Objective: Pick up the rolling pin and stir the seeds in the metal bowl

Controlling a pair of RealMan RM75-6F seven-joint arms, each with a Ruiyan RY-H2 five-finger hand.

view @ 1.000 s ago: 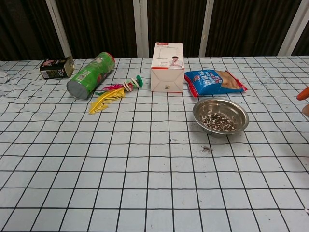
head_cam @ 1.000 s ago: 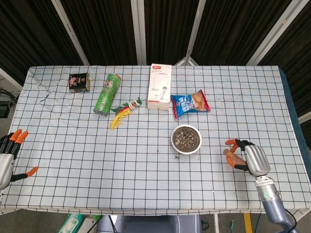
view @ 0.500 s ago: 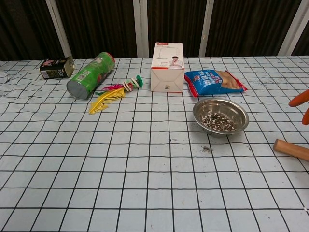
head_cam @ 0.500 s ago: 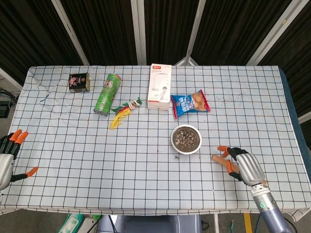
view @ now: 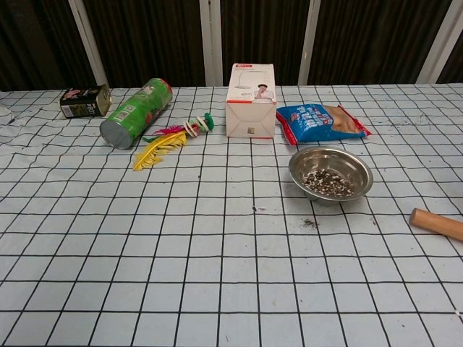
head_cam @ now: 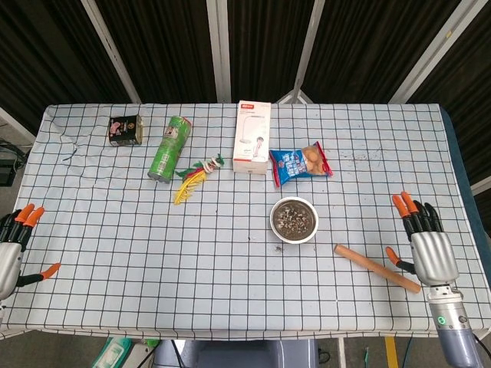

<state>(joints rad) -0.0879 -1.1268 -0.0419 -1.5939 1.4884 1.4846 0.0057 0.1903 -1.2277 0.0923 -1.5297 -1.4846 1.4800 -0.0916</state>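
The wooden rolling pin [head_cam: 376, 267] lies flat on the checked cloth, right of and nearer than the metal bowl [head_cam: 294, 220]; in the chest view only its left end [view: 437, 224] shows at the right edge. The bowl [view: 330, 173] holds dark seeds. My right hand [head_cam: 426, 246] hovers open just right of the pin's near end, fingers spread and pointing away, holding nothing. My left hand [head_cam: 14, 244] stays open at the table's left front edge. Neither hand shows in the chest view.
Along the back stand a small dark tin [head_cam: 125, 130], a lying green can [head_cam: 169, 149], a feathered toy [head_cam: 196, 174], a white box [head_cam: 252, 136] and a blue snack bag [head_cam: 301, 163]. A few seeds [view: 309, 223] lie spilled beside the bowl.
My right hand has let go of the rolling pin, which now lies on the cloth, and has drawn back to the right with fingers spread. The left hand has not moved.
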